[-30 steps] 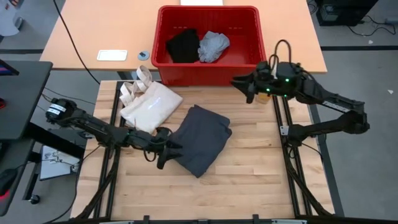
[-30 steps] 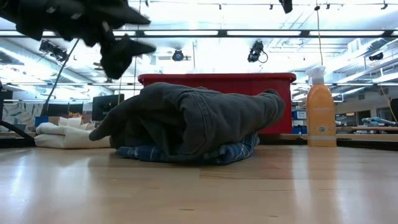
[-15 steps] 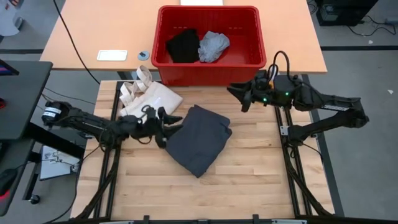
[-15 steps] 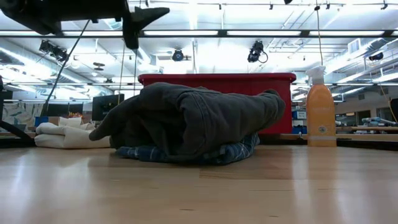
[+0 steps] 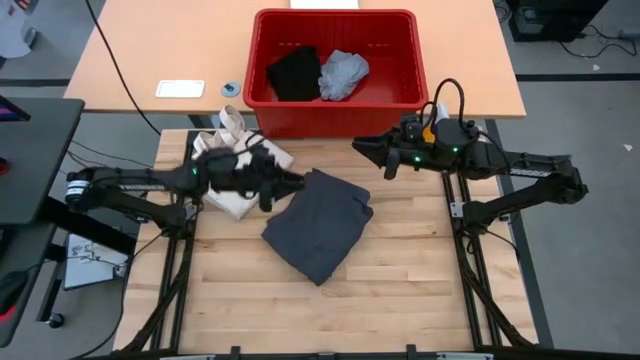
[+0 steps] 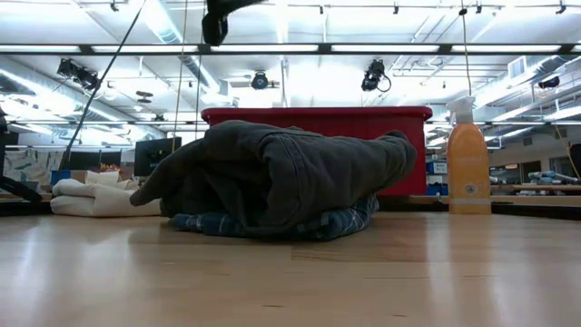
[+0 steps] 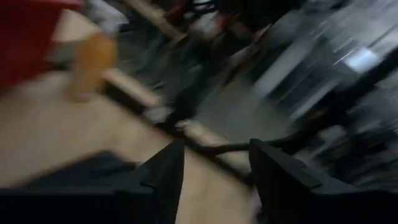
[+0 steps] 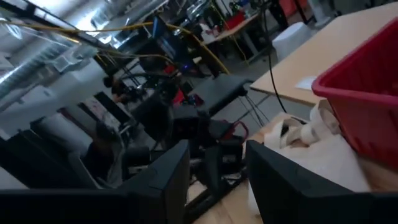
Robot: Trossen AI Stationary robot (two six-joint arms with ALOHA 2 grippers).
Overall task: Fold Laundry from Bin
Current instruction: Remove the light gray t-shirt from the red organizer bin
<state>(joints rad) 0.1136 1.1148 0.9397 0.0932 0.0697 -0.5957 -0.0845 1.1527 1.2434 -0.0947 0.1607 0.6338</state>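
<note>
Left gripper (image 5: 290,183) hangs above the table, over the near edge of the tote (image 5: 240,170) and just beside the far left corner of the folded pile. Its fingers (image 7: 165,177) stand apart with nothing between them; released. In the low view it shows only at the top of the picture, well clear of the cloth.

Right gripper (image 5: 366,150) hangs in the air over the table's far edge, just in front of the bin's near right corner. Its fingers (image 8: 168,180) stand apart and grasp nothing.

Bin (image 5: 337,110): red, on the adjoining tan desk (image 5: 150,50), against the table's far edge. Inside it lie a black piece (image 5: 293,73) towards the left and a light grey piece (image 5: 343,73) to its right, touching each other.

Charcoal piece (image 5: 320,222): folded, near the middle of the table (image 5: 400,270), set at an angle. The low view shows it lying on top of a plaid shirt (image 6: 327,225), whose blue-and-white edge shows beneath it along the table.

Tote: cream-white, at the far left of the table, handles towards the bin.

Spray bottle (image 6: 468,159): orange, upright, seen in the low view to the right of the bin.

Desk also carries a white card (image 5: 180,88) and a small round item (image 5: 231,88) near its near edge, left of the bin.
</note>
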